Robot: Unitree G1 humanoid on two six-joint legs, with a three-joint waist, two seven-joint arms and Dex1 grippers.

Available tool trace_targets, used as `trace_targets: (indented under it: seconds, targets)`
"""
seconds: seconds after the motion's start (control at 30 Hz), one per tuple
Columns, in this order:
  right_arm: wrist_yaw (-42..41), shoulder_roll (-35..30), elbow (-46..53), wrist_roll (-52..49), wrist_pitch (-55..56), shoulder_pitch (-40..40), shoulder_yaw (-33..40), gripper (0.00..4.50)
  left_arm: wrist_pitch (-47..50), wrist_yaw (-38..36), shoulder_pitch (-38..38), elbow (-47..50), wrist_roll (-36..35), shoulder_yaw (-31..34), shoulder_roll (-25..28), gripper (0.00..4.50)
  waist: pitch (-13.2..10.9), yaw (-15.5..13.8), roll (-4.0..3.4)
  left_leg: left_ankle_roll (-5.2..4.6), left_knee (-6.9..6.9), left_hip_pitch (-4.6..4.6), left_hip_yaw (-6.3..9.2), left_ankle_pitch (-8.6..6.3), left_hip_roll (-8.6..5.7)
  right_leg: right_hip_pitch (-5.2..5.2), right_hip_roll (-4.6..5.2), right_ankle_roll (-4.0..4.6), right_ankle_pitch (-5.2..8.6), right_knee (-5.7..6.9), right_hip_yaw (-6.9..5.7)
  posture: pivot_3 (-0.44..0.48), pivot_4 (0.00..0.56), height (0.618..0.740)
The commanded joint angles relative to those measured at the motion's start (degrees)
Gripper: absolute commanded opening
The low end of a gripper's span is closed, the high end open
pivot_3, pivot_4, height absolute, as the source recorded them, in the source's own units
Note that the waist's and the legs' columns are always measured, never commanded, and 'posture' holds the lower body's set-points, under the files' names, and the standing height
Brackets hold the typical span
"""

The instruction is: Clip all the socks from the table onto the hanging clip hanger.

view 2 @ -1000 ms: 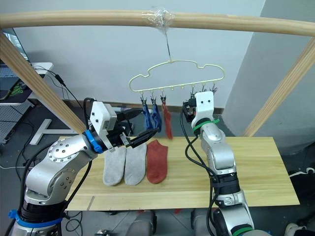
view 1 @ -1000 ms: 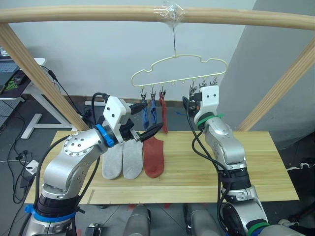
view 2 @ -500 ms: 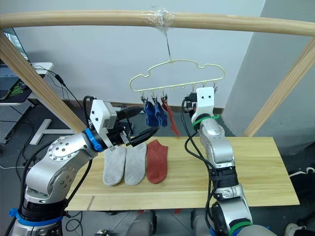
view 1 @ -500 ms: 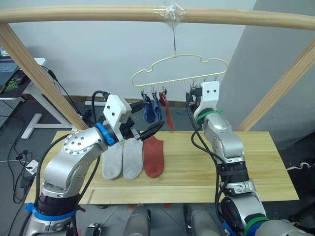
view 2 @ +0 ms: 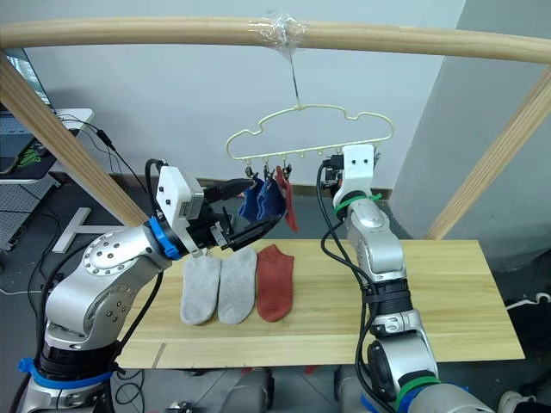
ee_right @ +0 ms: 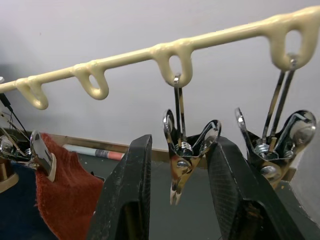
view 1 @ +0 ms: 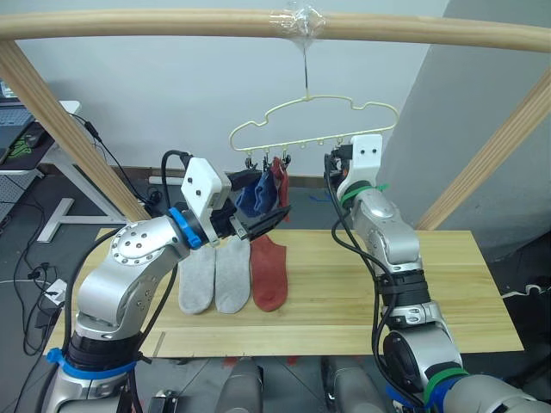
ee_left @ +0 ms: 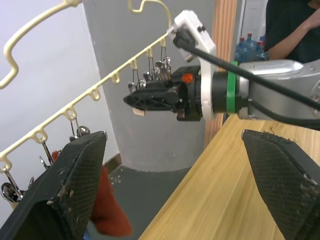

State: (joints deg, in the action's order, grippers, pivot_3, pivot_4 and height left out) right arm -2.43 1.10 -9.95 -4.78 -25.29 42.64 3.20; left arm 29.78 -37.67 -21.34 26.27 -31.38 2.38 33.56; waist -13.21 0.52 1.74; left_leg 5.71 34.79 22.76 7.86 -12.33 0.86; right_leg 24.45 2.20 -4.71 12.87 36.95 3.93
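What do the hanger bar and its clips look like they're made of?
The hanger bar looks like wire under a thick cream plastic or rubber coating: its surface is soft, rounded and slightly lumpy at the loops. The clips look like polished metal, probably chromed steel, given their mirror-like reflections.

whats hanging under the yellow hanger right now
Under the clip hanger: two blue socks and one rust red sock clipped on, bunched together. The metal clips nearer the right claw hang empty. The left-end clips are partly covered.
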Motion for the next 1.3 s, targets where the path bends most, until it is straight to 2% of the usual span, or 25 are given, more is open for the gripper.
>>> trace_targets:
  seconds: [0.03,1.03,1.2,1.3]
  targets:
    - [-0.38,0.14,1.56,-0.45,2.06,2.11,-0.49,1.62,-0.06,0.37,-1.45,1.83,-0.62,0.61,-0.49,4.50,0.00,0.00,0.00,0.00,0.00,0.00,0.00,0.00,0.00,0.00,0.00,0.00,0.00,0.01,0.00,0.128,0.190,0.740]
    - [-0.51,0.33,0.20,-0.78,2.70,3.50,-0.48,1.62,0.86,3.04,-4.44,1.43,-0.69,1.33,-2.80,4.50,0.00,-0.01,0.00,0.00,0.00,0.00,0.01,0.00,0.00,0.00,0.00,0.00,-0.02,0.01,-0.01,0.130,0.193,0.740]
    - [-0.52,0.17,0.38,-0.99,2.77,3.42,-0.46,0.48,0.81,3.25,-4.30,1.72,-0.82,1.26,-2.69,4.50,0.00,-0.01,0.00,0.00,0.00,-0.01,0.01,0.00,0.00,0.00,0.00,0.01,-0.03,0.02,-0.01,0.130,0.196,0.740]
    - [-0.50,-0.05,0.41,-1.03,2.87,3.44,-0.39,0.01,0.67,3.43,-4.15,1.71,-0.67,1.05,-2.77,4.50,0.00,-0.01,0.00,0.00,0.00,-0.01,0.01,0.00,0.00,0.00,0.00,0.00,-0.03,0.02,0.00,0.129,0.199,0.740]
